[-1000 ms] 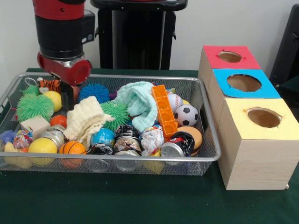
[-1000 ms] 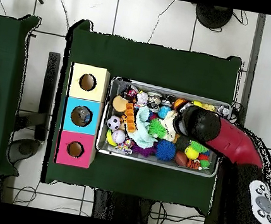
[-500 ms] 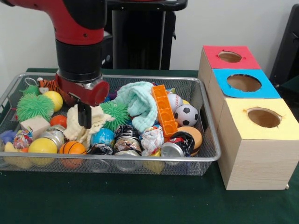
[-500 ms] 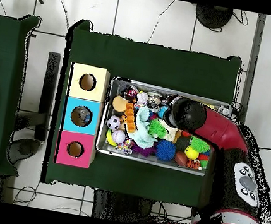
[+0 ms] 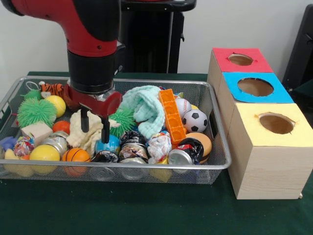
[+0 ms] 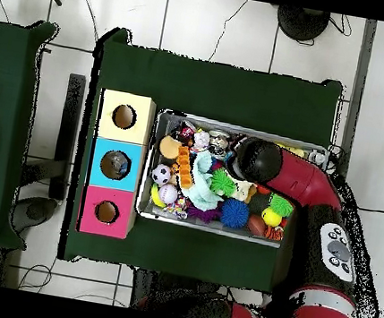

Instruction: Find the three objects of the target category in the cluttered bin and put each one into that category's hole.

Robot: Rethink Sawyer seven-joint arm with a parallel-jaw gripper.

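Front view shows the gripper [image 5: 95, 128] now shifted from the wire bin's [image 5: 215, 129] tiger-toy corner toward its middle, fingers spread and empty, straddling the cream cloth [image 5: 88, 128] above the blue globe ball [image 5: 108, 144]. Likely a cloth pick is starting; nothing yet heads for the yellow hole [image 5: 276, 123].

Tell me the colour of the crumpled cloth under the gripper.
Pale cream-yellow cloth, clearest in the front view.
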